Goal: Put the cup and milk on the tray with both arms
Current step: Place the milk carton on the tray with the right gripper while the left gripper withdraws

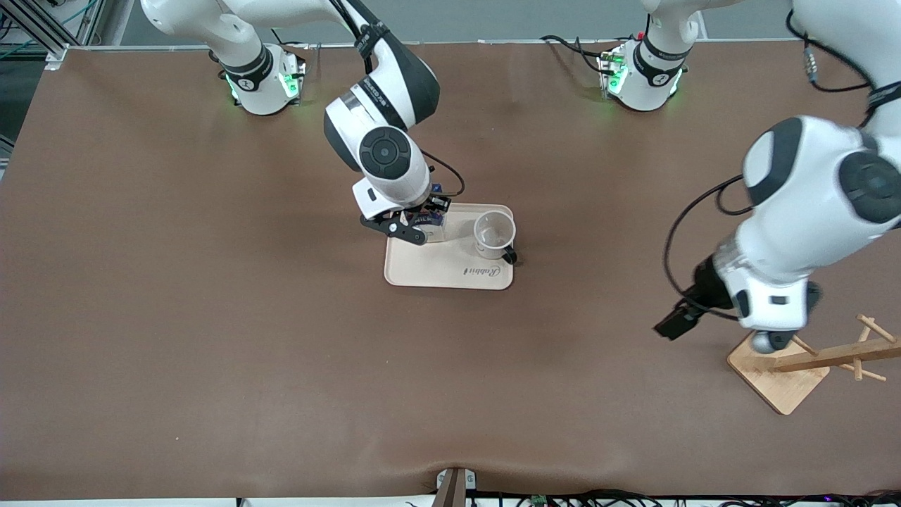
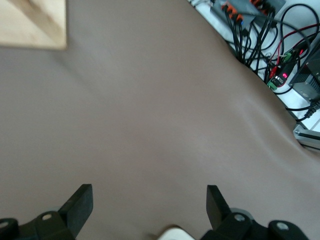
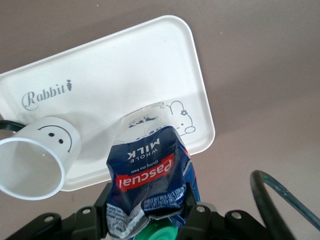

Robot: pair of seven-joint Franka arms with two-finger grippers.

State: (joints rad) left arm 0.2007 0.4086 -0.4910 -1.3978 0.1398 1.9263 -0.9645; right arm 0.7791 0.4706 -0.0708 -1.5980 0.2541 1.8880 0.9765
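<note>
The cream tray [image 1: 450, 271] lies mid-table. The white smiley cup [image 1: 494, 234] stands upright on it, at the tray's end toward the left arm. My right gripper [image 1: 415, 224] is shut on the blue milk carton [image 1: 432, 221] and holds it over the tray's corner nearest the right arm's base. In the right wrist view the fingers [image 3: 102, 212] squeeze the crumpled carton [image 3: 147, 170] near its green cap. Its base is down by the rabbit drawing on the tray [image 3: 110, 75], beside the cup [image 3: 40, 155]. My left gripper [image 1: 771, 340] is open and empty [image 2: 149, 192] over bare table by the rack.
A wooden rack [image 1: 838, 355] with pegs stands on its square base [image 1: 781, 380] at the left arm's end, nearer the front camera; the base corner also shows in the left wrist view [image 2: 30, 22]. Cables [image 2: 265, 40] lie past the table's front edge.
</note>
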